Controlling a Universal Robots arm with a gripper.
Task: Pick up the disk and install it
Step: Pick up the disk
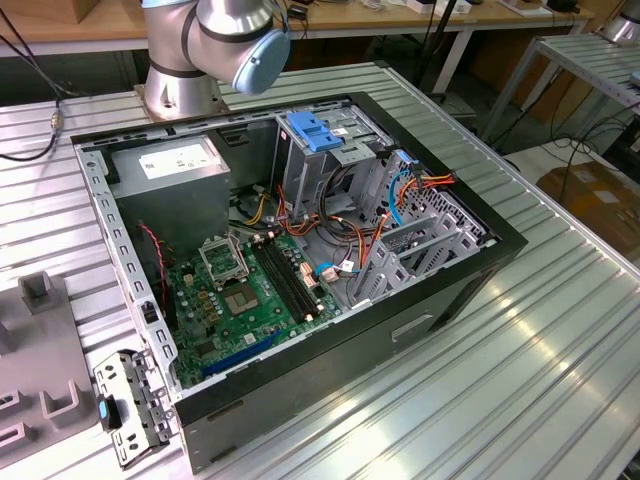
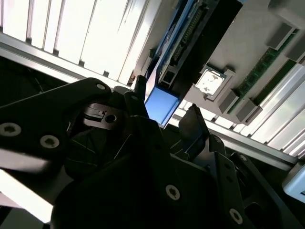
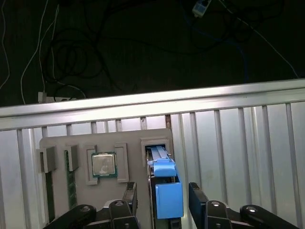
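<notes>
The disk point(image 3: 167, 198) is stood on edge in a narrow slot of a grey holder point(image 3: 59, 191), with one light-blue side rail turned up toward the wrist. In this pose its two broad faces are left free for a grasp from above, which is judged to be why it is stored so. In the second wrist view the same rail point(image 2: 162, 107) is seen end-on, with the disk's dark body and connector edge running away behind it.

The gripper point(image 3: 163, 188) is placed astride the disk. Its fingers point(image 3: 195, 198) are spread wide, one to each side of the rail, and a gap is seen on both sides. Nothing is held and the disk is not touched.

A processor chip point(image 3: 104, 164) is kept flat in a neighbouring pocket of the holder, and a green memory stick point(image 3: 71, 191) in a slot beyond it. The holder is laid on the ribbed metal bench point(image 3: 238, 157), close to its edge.

In the exterior view an opened computer case point(image 1: 330, 370) is laid on its side on the bench. Its drive cage point(image 1: 330, 165), topped by a blue latch point(image 1: 312, 132), is exposed from above. The pickup is judged not yet made.
</notes>
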